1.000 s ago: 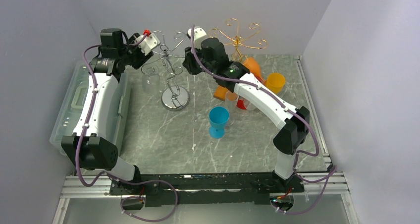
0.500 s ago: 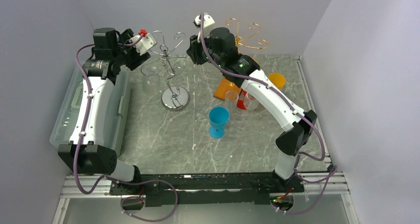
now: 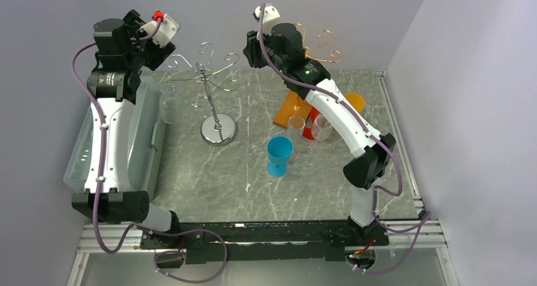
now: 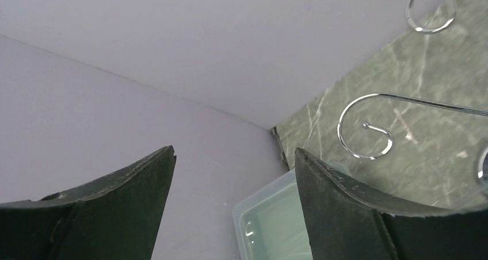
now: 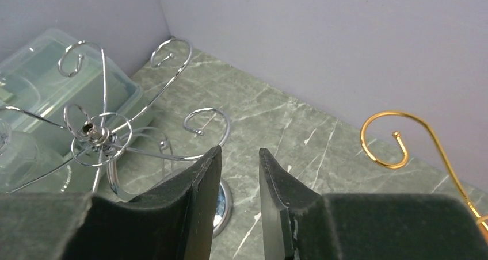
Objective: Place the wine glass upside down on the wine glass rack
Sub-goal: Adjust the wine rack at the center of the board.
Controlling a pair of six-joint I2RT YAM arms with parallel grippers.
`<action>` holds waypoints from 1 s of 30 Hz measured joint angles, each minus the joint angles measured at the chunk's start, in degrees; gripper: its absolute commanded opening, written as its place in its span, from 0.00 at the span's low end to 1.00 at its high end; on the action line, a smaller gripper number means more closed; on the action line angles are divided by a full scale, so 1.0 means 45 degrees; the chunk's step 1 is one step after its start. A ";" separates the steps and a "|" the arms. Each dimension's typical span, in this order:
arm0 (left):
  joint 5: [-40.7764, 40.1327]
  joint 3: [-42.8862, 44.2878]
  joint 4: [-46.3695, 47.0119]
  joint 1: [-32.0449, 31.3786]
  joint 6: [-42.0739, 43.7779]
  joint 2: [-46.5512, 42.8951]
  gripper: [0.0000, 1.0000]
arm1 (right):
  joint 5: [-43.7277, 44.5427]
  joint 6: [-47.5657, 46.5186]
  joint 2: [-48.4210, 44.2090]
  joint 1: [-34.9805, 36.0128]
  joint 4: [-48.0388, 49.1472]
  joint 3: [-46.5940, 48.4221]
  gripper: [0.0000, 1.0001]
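The silver wine glass rack [image 3: 204, 71] stands left of centre on its round base [image 3: 218, 131]. In the right wrist view a clear wine glass [image 5: 17, 156] hangs bowl-down from an arm on the rack's left side [image 5: 92, 130]. My left gripper [image 3: 151, 49] is raised up and to the left of the rack, open, with nothing between its fingers [image 4: 233, 162]. Empty rack hooks show to its right. My right gripper [image 3: 251, 49] hovers high to the right of the rack. Its jaws [image 5: 239, 153] stand a narrow gap apart and hold nothing.
A gold rack [image 3: 316, 45] stands at the back behind the right arm. Orange cups [image 3: 353, 104], two clear glasses [image 3: 296, 126] and a blue glass [image 3: 279, 154] crowd the middle right. A clear plastic bin [image 3: 142, 128] lies along the left edge.
My left gripper opened wide and rose up and to the left, away from the rack. The clear glass stayed hanging. My right gripper lifted slightly and its jaws parted a little.
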 measured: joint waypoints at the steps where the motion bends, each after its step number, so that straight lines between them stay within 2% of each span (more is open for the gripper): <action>1: 0.0194 0.0126 0.0005 0.0005 -0.0180 -0.0126 0.83 | -0.0029 0.0034 0.0087 -0.0005 0.0000 0.0000 0.33; 7: 0.1778 -0.0238 -0.0437 -0.0049 -0.0816 -0.1132 0.83 | -0.0296 0.0364 0.0330 -0.0015 0.0034 -0.0364 0.37; 12: 0.2327 -0.0141 -0.1302 -0.0058 -0.1190 -0.1005 0.84 | -0.0340 0.0466 0.0330 0.0010 -0.0005 -0.0554 0.40; 20: 0.3730 0.1413 -0.3211 -0.0194 -0.2399 -0.0418 0.87 | -0.0340 0.0529 0.0330 0.0010 0.0010 -0.0476 0.41; 23: 0.4027 0.1729 -0.3619 -0.0641 -0.2827 -0.0384 0.89 | -0.0325 0.0520 0.0311 0.0010 0.0068 -0.0588 0.45; 24: 0.4099 0.1729 -0.3725 -0.0782 -0.2963 -0.0389 0.96 | -0.0301 0.0515 0.0189 0.0010 0.0146 -0.0884 0.48; 25: 0.4148 0.1729 -0.3857 -0.0913 -0.3104 -0.0389 0.99 | -0.0262 0.0520 0.0049 0.0010 0.0170 -0.1219 0.51; 30: 0.4099 0.1700 -0.4221 -0.1020 -0.3861 -0.0437 1.00 | 0.0087 0.0568 -0.1996 0.0015 0.0199 -0.4575 0.58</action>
